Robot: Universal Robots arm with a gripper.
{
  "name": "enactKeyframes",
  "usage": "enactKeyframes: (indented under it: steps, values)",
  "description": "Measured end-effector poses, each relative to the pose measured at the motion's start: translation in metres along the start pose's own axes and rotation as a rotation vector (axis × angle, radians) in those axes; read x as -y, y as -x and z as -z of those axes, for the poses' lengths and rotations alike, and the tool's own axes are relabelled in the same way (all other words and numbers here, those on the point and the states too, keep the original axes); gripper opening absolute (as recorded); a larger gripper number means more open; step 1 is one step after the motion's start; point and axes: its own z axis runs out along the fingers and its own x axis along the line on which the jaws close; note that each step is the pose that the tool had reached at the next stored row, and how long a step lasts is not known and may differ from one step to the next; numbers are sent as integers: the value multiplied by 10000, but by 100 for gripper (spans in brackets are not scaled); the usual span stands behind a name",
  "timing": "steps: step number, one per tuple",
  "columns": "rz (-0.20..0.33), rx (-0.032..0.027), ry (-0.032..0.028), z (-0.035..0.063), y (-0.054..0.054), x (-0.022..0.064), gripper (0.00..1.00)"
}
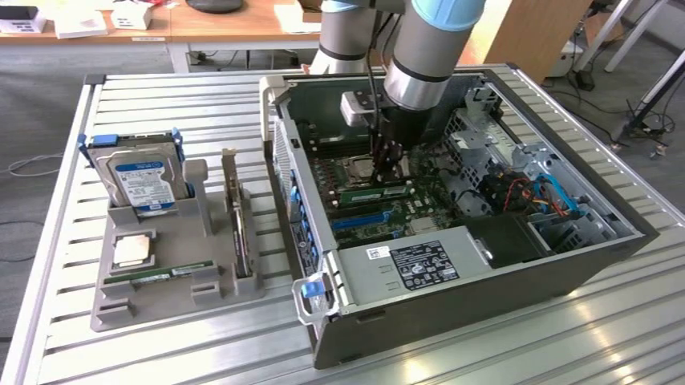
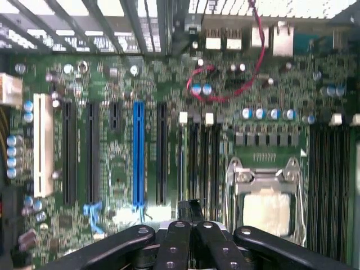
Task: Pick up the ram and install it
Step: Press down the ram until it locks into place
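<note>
Black two-finger gripper (image 1: 387, 159) closed, fingers together, over green motherboard (image 1: 402, 204) inside open grey computer case (image 1: 482, 277).

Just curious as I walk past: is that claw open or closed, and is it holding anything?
Gripper: shut, low over the motherboard; whether it holds anything cannot be told.

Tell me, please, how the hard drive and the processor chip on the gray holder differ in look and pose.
The hard drive stands on edge in its slot, while the processor chip lies flat. The hard drive is the larger, rectangular one; the processor chip is smaller and square. The hard drive carries a blue-and-white label; the processor chip shows a plain silver top. Both sit on the gray holder, on the exterior view's left of the computer case.
</note>
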Motion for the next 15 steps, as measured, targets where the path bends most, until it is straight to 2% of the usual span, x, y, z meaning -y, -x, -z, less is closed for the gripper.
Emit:
enactKeyframes:
  steps: [6, 15]
  values:
    - [1, 0, -11, -6, -2, -159, 11]
    - [2, 0, -22, -13, -4, -342, 11]
